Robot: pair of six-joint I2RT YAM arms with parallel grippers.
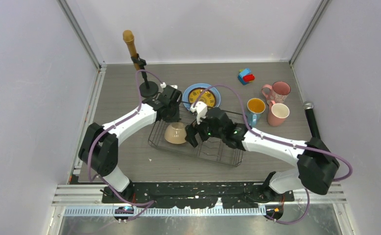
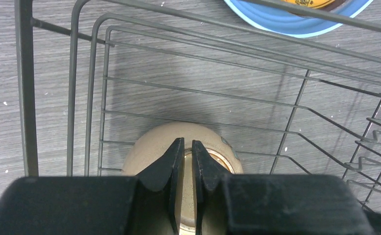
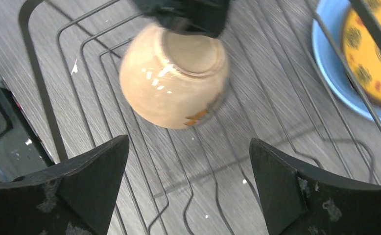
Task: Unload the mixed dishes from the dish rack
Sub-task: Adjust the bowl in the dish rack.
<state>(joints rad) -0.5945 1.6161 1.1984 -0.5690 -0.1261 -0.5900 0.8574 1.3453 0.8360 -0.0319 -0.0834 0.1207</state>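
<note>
Here, left jaws narrow over the racked beige bowl (image 1: 175,133), grip unclear; right jaws wide.

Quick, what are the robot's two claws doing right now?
Left gripper: nearly shut, seemingly pinching the base of the beige bowl.
Right gripper: wide open, holding nothing.

My left gripper (image 2: 188,147) has its fingers nearly together, a thin slit between them, right over the upturned beige bowl (image 2: 149,147) in the wire rack (image 2: 27,98). I can't tell whether they pinch it. A blue plate (image 2: 276,19) lies beyond the rack.
</note>
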